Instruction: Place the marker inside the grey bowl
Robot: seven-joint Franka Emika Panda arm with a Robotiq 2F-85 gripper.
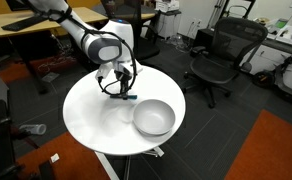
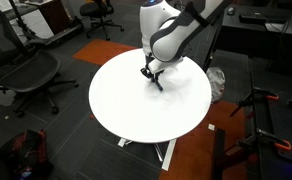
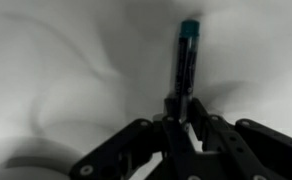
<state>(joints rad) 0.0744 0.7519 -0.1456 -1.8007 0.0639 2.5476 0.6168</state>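
The marker (image 3: 186, 60) is a thin dark stick with a teal tip, and it points away from my jaws in the wrist view. My gripper (image 3: 182, 112) is closing on it. In both exterior views the gripper (image 1: 117, 86) (image 2: 148, 72) hangs low over the white table with the marker (image 1: 127, 96) (image 2: 157, 83) about level between its fingers, close to the surface. The grey bowl (image 1: 153, 117) stands upright and empty on the table, a short way from the gripper toward the table's edge. I can see the bowl's rim in the lower left of the wrist view.
The round white table (image 1: 91, 115) (image 2: 126, 105) stands on a pedestal. Black office chairs (image 1: 221, 55) (image 2: 26, 70) stand around it on the dark floor. Desks (image 1: 26, 30) line the back of the room.
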